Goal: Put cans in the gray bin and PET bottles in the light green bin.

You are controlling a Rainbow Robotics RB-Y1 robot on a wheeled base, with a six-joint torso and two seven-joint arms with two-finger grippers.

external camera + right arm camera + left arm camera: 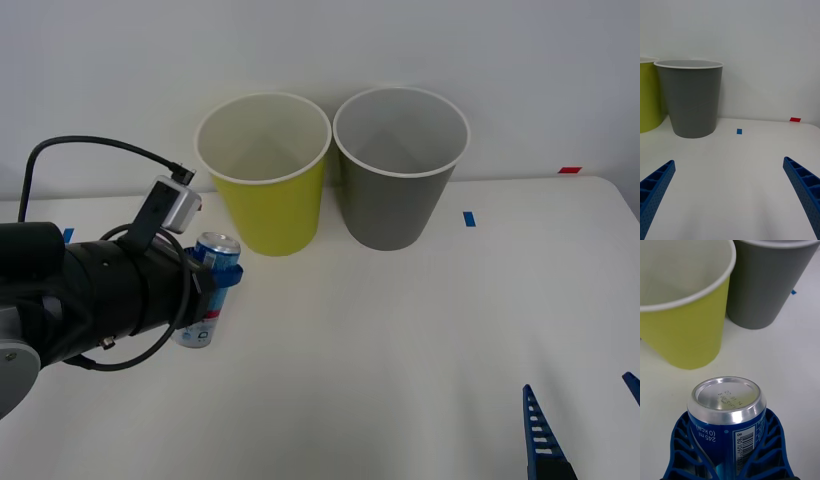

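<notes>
A small light-blue can (207,300) with silver ends is held up over the table's left, in front of the light green bin (275,215). My left gripper (226,274) is shut on the can, and its blue fingers (769,442) wrap both sides of the can (726,405). The gray bin (390,210) stands just right of the green one, both upright and open-topped. My right gripper (585,420) hangs open low at the front right, with nothing between its fingers (803,183). It faces the gray bin (692,101). PET bottles are out of view.
The white table (400,340) runs back to a white wall just behind the bins. Small blue tape marks (469,218) and a red one (569,170) lie flat on it. A black cable (90,145) loops above my left arm.
</notes>
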